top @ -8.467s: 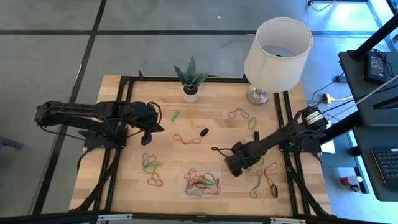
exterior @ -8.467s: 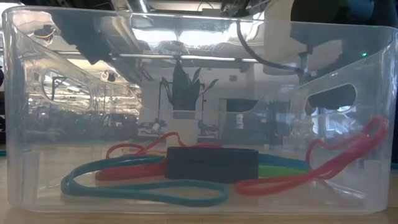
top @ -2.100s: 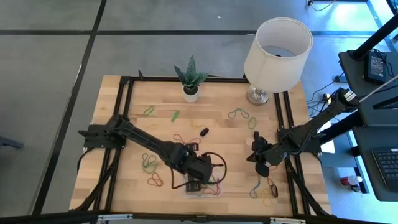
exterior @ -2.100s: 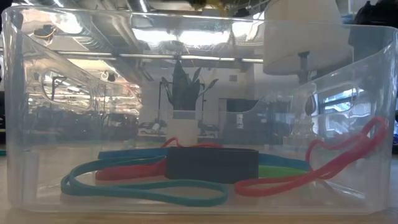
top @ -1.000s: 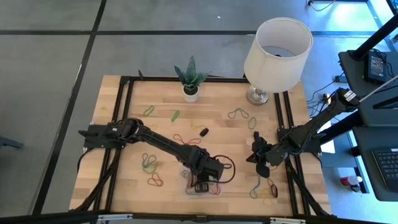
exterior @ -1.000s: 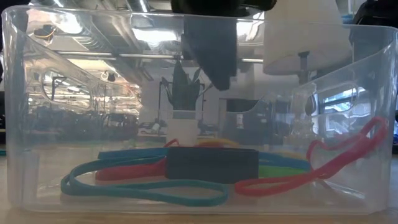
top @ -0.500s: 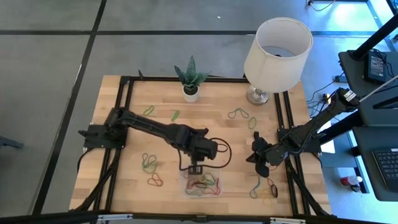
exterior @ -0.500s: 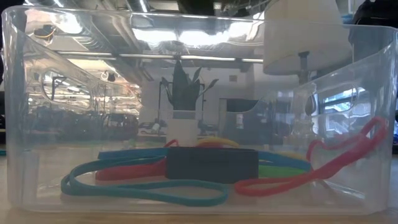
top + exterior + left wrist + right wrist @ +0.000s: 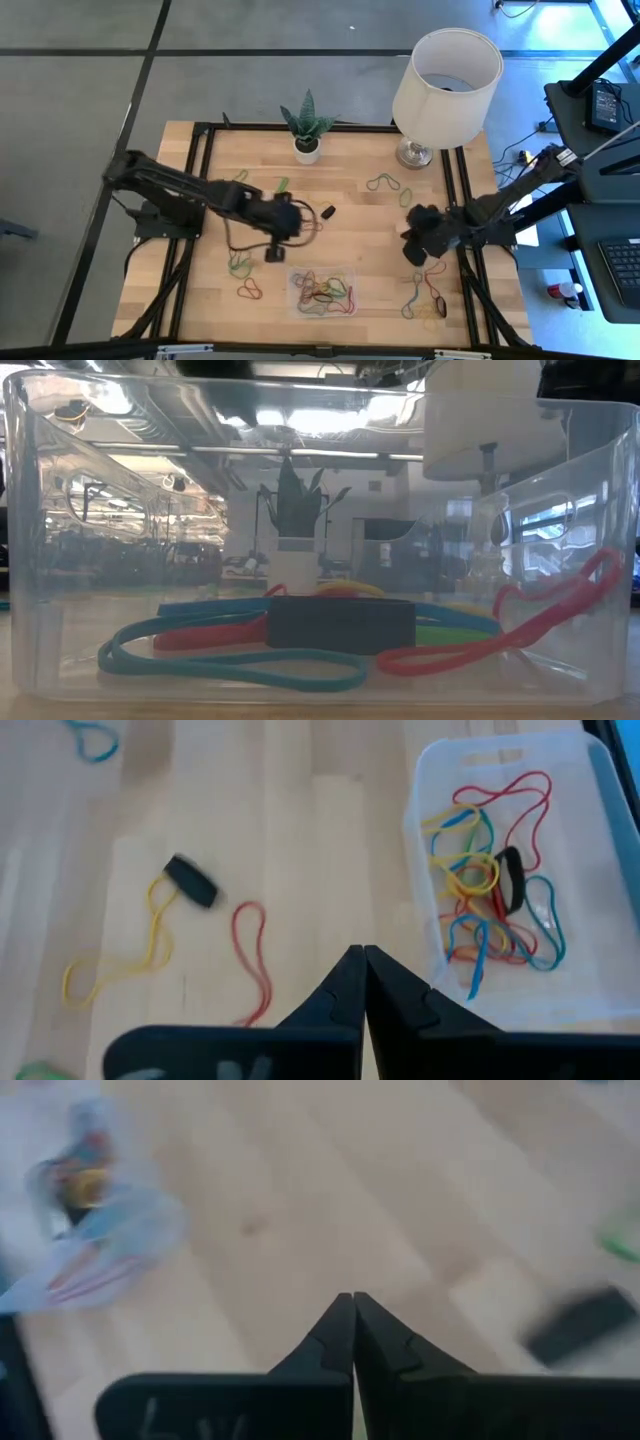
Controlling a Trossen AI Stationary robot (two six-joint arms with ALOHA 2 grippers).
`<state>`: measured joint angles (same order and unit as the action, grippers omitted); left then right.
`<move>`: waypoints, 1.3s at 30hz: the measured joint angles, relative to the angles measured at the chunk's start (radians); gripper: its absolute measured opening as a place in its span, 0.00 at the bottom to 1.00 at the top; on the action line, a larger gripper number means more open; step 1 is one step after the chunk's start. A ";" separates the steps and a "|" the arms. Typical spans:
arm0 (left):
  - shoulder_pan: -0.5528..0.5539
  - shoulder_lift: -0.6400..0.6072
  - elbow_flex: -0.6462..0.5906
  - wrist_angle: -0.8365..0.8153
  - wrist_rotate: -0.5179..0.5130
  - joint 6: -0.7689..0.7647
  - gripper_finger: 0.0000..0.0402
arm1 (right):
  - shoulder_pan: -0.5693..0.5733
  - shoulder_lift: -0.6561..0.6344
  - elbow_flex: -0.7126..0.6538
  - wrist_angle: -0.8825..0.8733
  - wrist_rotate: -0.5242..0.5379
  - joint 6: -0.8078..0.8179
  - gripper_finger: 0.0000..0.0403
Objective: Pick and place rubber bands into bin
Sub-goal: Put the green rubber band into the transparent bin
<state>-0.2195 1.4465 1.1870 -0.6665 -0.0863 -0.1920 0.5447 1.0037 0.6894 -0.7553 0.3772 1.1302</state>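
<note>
Since the frame half a second earlier, the left arm had withdrawn from above the bin and swung back toward the table's left centre; the right arm had shifted slightly away from the loose bands on the near right.

The table (image 9: 215, 300) carried the lamp (image 9: 445, 75) at far right and the plant pot (image 9: 307, 150) at far centre. The bin (image 9: 296, 275) sat at near centre, its long axis running left to right across the table. It held a tangle of bands in red, teal, yellow and green plus one black band.

The left gripper (image 9: 273, 254) hovered just left of and beyond the bin, its fingers (image 9: 345, 995) pressed fully together with nothing between them. The right gripper (image 9: 417, 250) hung at the right side, jaws likewise closed and empty.

Judged step: a deposit appeared complete, and the left arm was between picks. The next move called for opening the jaws and descending on a loose band. The nearest candidates were the red band (image 9: 252, 955) and the yellow band (image 9: 120, 960) on bare wood. The red band lay stretched long and narrow, its long axis running roughly along the gripper's line of sight. A small black piece (image 9: 190, 881) lay touching the yellow band's far end; the pick should avoid it. Further rubber bands (image 9: 240, 264) remained at near left and near right (image 9: 428, 295).
</note>
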 joint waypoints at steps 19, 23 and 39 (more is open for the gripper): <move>0.120 -0.623 -0.470 0.139 0.007 0.009 0.00 | -0.150 0.309 0.073 -0.298 -0.329 0.198 0.17; 0.121 -0.670 -0.502 0.148 0.010 0.022 0.00 | -0.150 0.363 0.073 -0.259 -0.360 0.150 0.22; 0.121 -0.690 -0.525 0.148 0.010 0.008 0.00 | -0.150 0.483 0.073 -0.186 -0.407 -0.077 0.23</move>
<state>-0.0990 0.7563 0.6624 -0.5189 -0.0765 -0.1836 0.3946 1.4864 0.7620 -0.9417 -0.0298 1.0536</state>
